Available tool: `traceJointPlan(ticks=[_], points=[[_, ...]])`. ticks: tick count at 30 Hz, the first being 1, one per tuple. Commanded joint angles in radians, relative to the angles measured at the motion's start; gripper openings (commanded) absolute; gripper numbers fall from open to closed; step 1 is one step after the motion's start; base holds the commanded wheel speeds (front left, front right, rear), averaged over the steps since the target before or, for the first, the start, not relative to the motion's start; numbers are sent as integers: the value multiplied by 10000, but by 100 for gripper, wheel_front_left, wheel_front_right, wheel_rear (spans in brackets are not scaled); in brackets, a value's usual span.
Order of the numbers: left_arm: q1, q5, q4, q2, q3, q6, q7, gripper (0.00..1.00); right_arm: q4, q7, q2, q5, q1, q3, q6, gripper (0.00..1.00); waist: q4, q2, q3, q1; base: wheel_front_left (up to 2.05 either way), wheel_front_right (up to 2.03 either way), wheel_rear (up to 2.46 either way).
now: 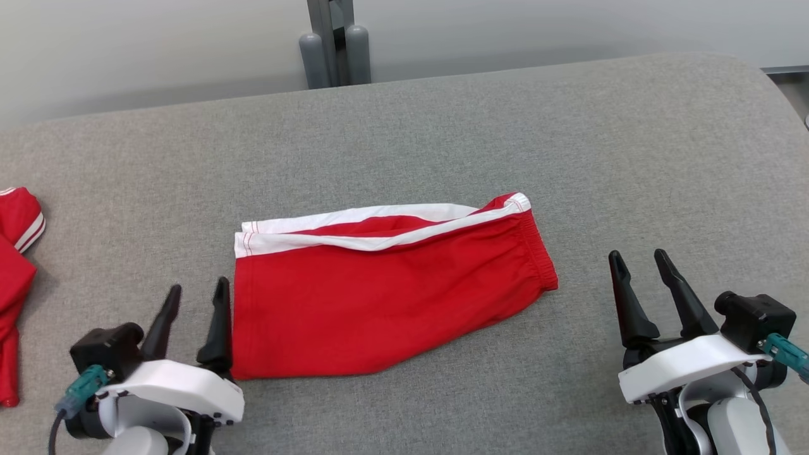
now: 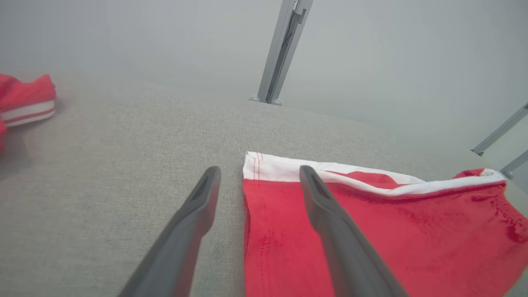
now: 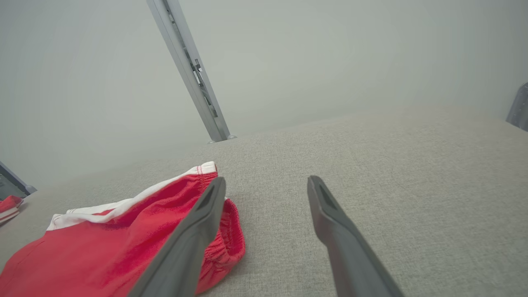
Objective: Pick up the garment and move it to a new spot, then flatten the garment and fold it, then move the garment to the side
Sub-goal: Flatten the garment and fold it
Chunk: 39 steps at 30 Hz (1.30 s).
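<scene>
While both arms hover with fingers spread and hold nothing, the red garment [image 1: 379, 303] lies flat at the middle of the grey padded table [image 1: 442, 126]. White trim runs along its far edge, and its elastic waistband points toward the robot's right. The left gripper [image 1: 199, 284] sits at the garment's left edge, its inner finger just beside the red cloth in the head view. The left wrist view shows that finger over the fabric and the other over bare table, though contact cannot be judged. The right gripper [image 1: 637, 253] stands apart from the waistband, above bare table. A second red garment [image 1: 16, 272] with white stripes lies at the table's left edge, and a grey post [image 1: 335, 44] rises behind the far edge.
</scene>
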Motion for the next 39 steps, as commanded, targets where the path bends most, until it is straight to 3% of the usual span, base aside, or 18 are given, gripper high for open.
traceJointPlan(ticks=[1,10,14,24,35,36,39], points=[[-140,159,-75,118,105,79,-160,100,-76,-44,-52,-149,34,-75,-4,100,-53,0,-88,0,0,0,0],[-830,1330,-605,359,744,143,-891,100,-353,5,-54,-666,94,-338,-4,100,-114,0,-611,0,0,0,0],[-218,2084,-1140,348,1061,418,-936,100,-506,136,-51,-784,253,-240,-4,100,-235,0,-915,0,0,0,0],[1260,2942,-1769,160,1228,433,-928,100,-897,170,-52,-1039,879,-187,-4,100,-54,0,-1317,0,0,0,0],[1841,3040,-1457,-424,1898,-4,-930,100,-1183,264,-52,-1149,1413,-353,-4,100,181,0,-1678,0,0,0,0],[1684,3464,-1096,-702,2122,-410,-931,100,-1319,409,-52,-1243,1559,-491,-4,100,385,0,-1720,0,0,0,0],[1569,3577,-1004,-832,2188,-555,-931,100,-1341,450,-52,-1261,1560,-534,-4,100,469,0,-1695,0,0,0,0]])
